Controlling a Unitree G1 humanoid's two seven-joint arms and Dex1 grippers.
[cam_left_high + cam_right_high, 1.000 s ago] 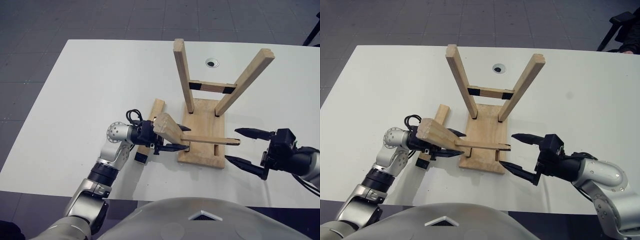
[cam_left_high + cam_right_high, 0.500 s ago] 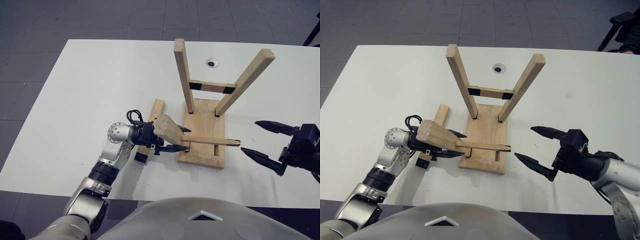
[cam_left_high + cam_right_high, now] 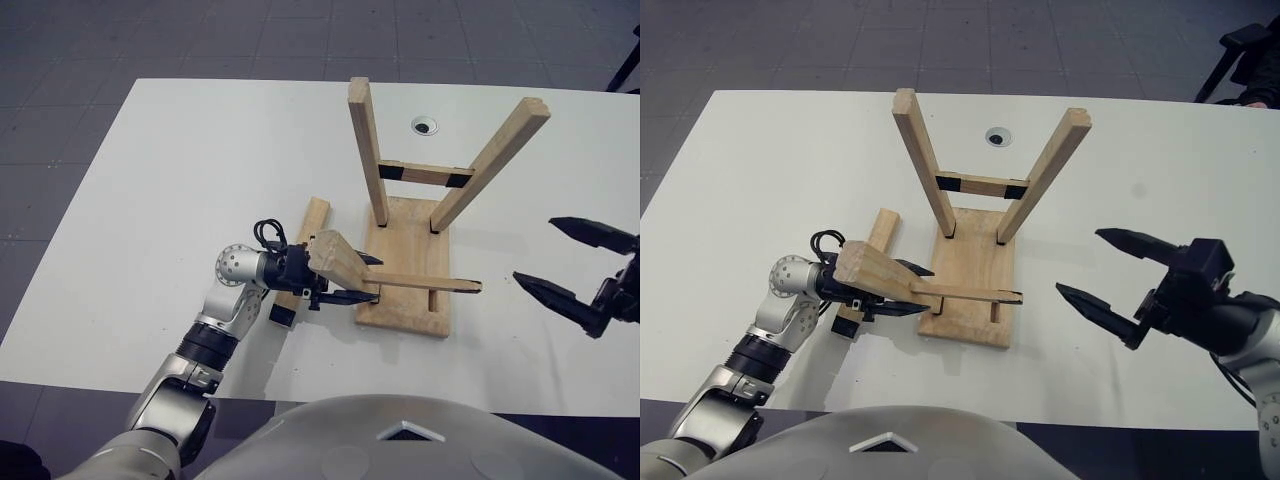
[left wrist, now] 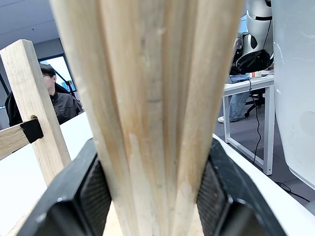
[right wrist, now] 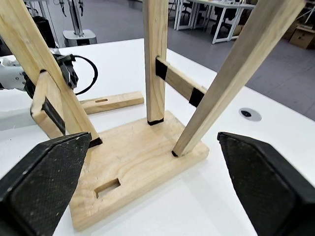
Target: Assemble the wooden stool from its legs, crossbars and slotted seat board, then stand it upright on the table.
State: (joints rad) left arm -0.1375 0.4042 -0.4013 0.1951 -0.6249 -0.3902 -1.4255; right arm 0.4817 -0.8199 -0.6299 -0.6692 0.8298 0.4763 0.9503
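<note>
A robotics lab: a white table (cable grommet in its top) on grey floor tiles, more desks and another humanoid robot behind.

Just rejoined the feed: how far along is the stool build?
Done: two legs joined by a crossbar stand in the far slots of the seat board. In hand: the left gripper clamps a third leg, tilted, at the near-left slot. Left: the fourth leg lies loose on the table, one near slot is empty, the right gripper is open; flipping upright remains.
</note>
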